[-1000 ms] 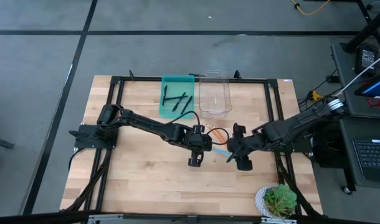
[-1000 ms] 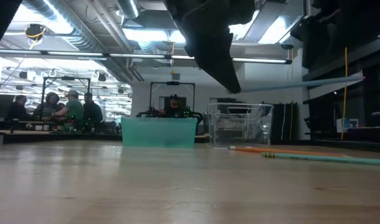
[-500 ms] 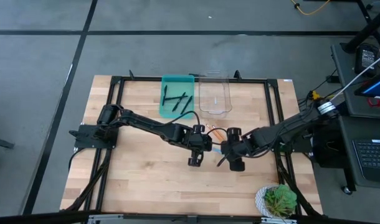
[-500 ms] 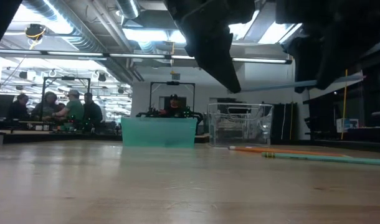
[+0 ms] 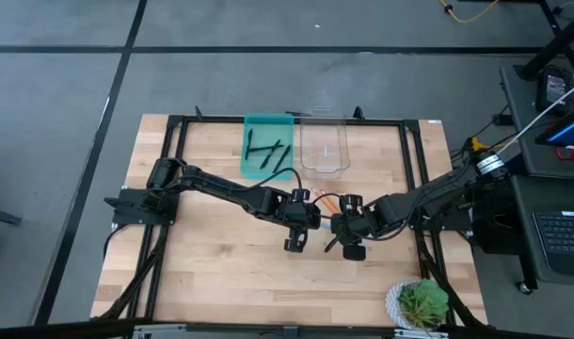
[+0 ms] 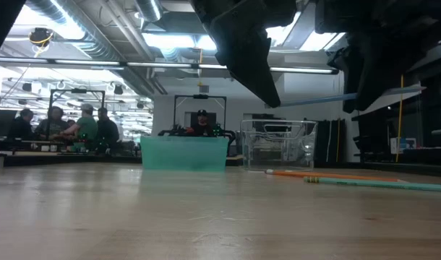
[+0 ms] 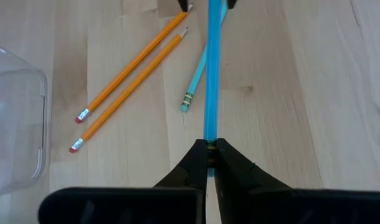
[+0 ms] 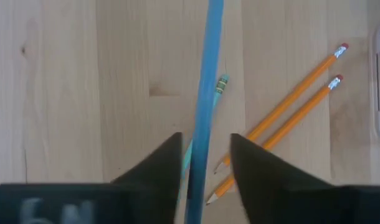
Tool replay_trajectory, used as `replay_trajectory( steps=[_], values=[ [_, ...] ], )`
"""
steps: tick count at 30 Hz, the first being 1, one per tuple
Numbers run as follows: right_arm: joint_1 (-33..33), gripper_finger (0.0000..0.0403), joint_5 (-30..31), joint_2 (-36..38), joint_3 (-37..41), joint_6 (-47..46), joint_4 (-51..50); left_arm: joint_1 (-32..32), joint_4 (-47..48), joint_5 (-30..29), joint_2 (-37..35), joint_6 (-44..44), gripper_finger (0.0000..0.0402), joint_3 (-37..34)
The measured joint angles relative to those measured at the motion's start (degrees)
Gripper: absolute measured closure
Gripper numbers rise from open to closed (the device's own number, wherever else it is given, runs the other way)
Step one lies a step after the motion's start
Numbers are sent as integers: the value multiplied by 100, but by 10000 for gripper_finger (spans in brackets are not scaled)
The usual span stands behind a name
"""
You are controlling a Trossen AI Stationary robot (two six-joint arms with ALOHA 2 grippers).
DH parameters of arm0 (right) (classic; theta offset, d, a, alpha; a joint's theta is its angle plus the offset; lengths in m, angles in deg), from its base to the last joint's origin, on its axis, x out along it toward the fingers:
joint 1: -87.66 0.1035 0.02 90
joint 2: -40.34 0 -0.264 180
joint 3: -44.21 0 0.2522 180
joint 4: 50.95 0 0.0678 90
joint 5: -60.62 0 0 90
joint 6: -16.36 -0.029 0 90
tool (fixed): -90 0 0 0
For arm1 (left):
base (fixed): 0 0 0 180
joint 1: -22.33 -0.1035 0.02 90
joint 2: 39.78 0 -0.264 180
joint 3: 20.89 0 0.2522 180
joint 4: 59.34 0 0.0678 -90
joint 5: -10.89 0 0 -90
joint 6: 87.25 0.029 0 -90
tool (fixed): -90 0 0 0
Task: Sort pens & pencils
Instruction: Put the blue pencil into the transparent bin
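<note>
Gripping one light-blue pencil (image 7: 212, 74) above the table's middle, the left gripper (image 7: 211, 155) is clenched on its end.
The right gripper (image 8: 205, 165) straddles the same pencil, fingers spread; orange pencils (image 7: 124, 78) lie below, pens (image 5: 268, 151) in the teal tray (image 5: 254, 122).

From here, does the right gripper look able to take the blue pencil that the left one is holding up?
Probably yes. The left gripper is shut on one end of the blue pencil, held above the table. The right gripper is open, one finger on each side of the shaft, with nothing between them and it.
</note>
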Motion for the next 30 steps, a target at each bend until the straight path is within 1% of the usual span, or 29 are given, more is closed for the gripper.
replay_trajectory(
  steps=[3, 4, 5, 8, 10, 16, 21, 25, 28, 30],
  values=[
    [0, 355, -11, 0, 0, 0, 0, 0, -13, -19, 0, 4, 394, 0],
    [0, 375, 29, 0, 0, 20, -22, 0, -15, 19, 0, -11, 394, 0],
    [-2, 379, 28, 0, 0, 63, -36, 2, -15, 6, 0, -20, 394, 0],
    [-6, 379, -11, 0, 0, 34, -30, 3, -22, 8, 0, -29, 385, 0],
    [-23, 379, -32, 2, 0, 128, -30, 9, -6, -56, 0, -29, 371, 0],
    [-16, 379, -263, 9, 0, 206, -54, 2, -44, -172, -290, -150, 299, 7],
    [-22, 379, -241, 11, 0, 318, -47, 30, 127, -438, -561, -190, 249, 4],
    [-17, 379, -236, 170, -40, 382, -105, 74, 618, -983, -878, -411, 234, 4],
    [-19, 379, -246, 489, -126, 452, -131, 68, 1029, -1362, -1112, -577, 235, 4],
    [-45, 379, -246, 804, -129, 450, -234, 72, 1219, -1509, -1258, -654, 236, 4]
  ],
)
